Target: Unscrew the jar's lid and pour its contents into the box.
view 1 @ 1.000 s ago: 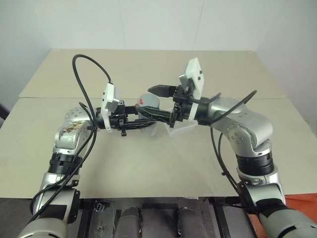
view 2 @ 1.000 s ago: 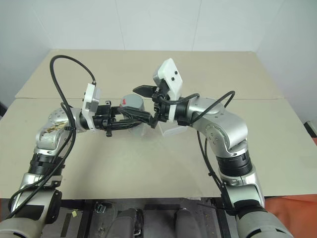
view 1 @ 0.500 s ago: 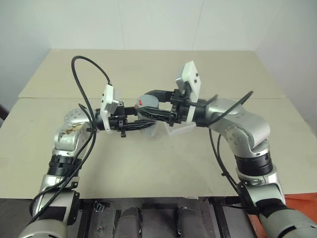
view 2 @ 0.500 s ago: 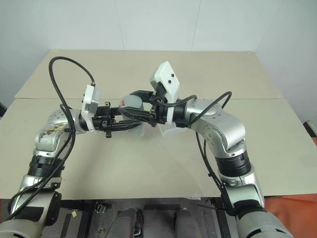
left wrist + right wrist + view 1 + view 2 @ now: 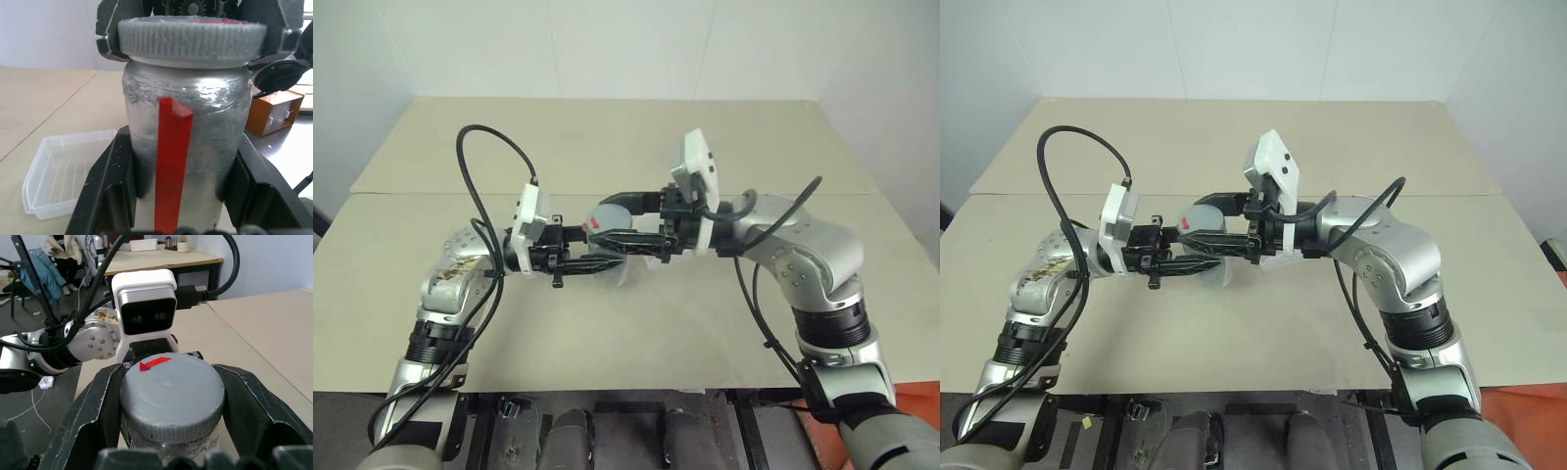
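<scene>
I can't make out any contents inside the small clear cylindrical jar (image 5: 183, 147); my left gripper (image 5: 607, 257) clamps its body, my right gripper (image 5: 171, 396) pinches its ribbed grey screw lid (image 5: 172, 394), the clear plastic box (image 5: 66, 171) lying beside on bare table (image 5: 636, 333).

Jar (image 5: 607, 257) between grippers, above table (image 5: 607, 323)

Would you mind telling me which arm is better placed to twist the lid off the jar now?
The right. The right gripper is already shut on the lid, while the left gripper clamps the jar body, steadying it.
</scene>
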